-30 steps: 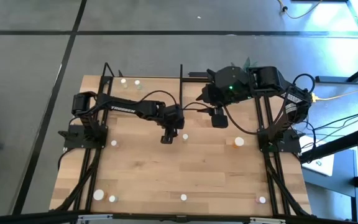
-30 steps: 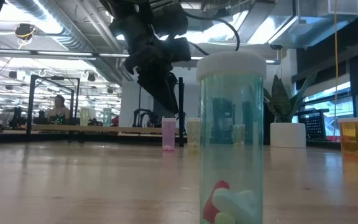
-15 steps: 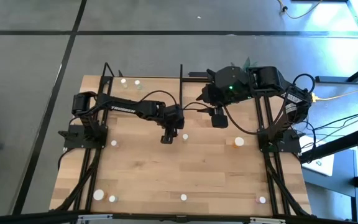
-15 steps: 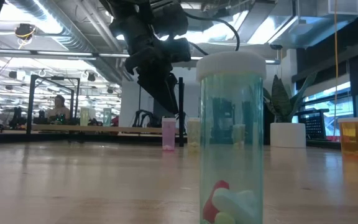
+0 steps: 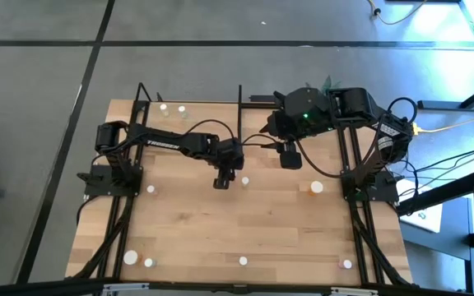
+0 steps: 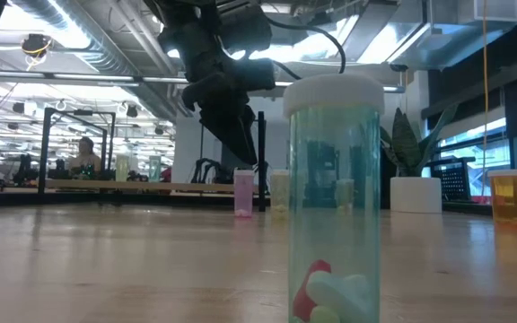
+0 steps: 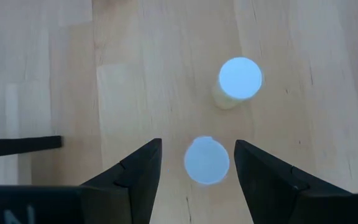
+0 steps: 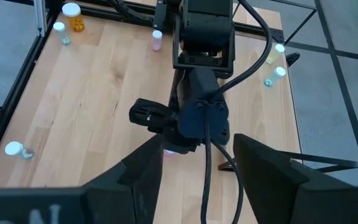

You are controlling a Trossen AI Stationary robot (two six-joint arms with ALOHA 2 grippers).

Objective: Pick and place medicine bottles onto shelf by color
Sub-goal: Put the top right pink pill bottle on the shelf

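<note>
Wooden table (image 5: 262,218), small white-capped bottles (image 5: 243,261) scattered, perhaps ten, shelf (image 5: 189,104) at back

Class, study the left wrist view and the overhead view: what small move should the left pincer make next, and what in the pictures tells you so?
Probably lower straight down and close. The left pincer hangs open above the table, its fingers either side of a bottle's white cap, not touching it. A second bottle stands apart beyond it.

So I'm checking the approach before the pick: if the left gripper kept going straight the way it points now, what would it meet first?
Most likely the white-capped bottle centred between the open fingers of the left gripper, standing on the table. A second white-capped bottle sits off that line. How far down the cap lies is unclear.
</note>
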